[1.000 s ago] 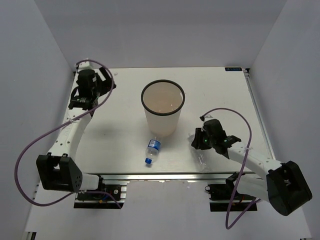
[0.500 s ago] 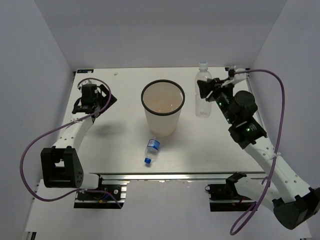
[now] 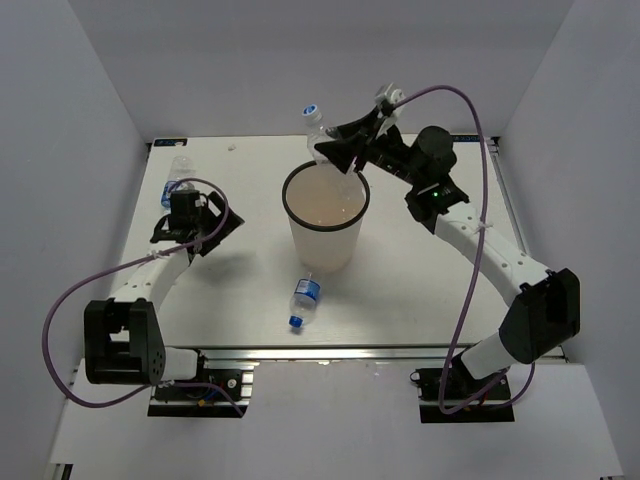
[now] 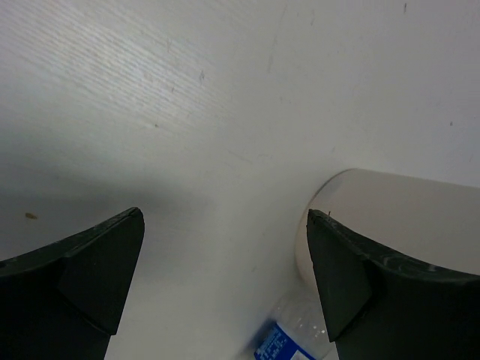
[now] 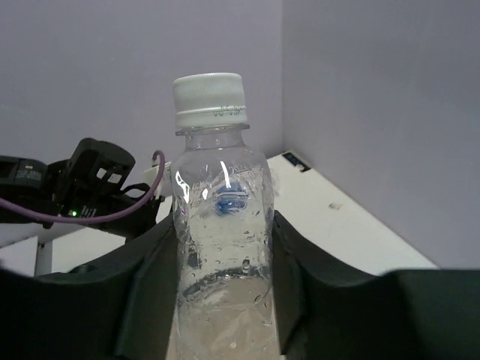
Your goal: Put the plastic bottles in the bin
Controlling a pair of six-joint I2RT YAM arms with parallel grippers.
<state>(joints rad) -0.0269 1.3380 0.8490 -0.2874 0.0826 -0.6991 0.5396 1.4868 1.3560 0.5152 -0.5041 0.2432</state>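
Fingers (image 5: pixel 146 292) of my right hand (image 3: pixel 342 150) are pinched on the upper body of a clear bottle (image 5: pixel 221 195) with a white cap, holding it tilted in the air above the far rim of the bin (image 3: pixel 325 250), which stands upright mid-desk (image 3: pixel 440 290). My left hand (image 4: pixel 225 221) hangs spread wide and holding nothing, low over the desk to the bin's left, facing its wall and a blue-labelled bottle (image 3: pixel 305 298) that lies on its side just in front of the bin. A third bottle (image 3: pixel 180 172), clear as far as I can tell, sits near the far left corner beyond my left arm.
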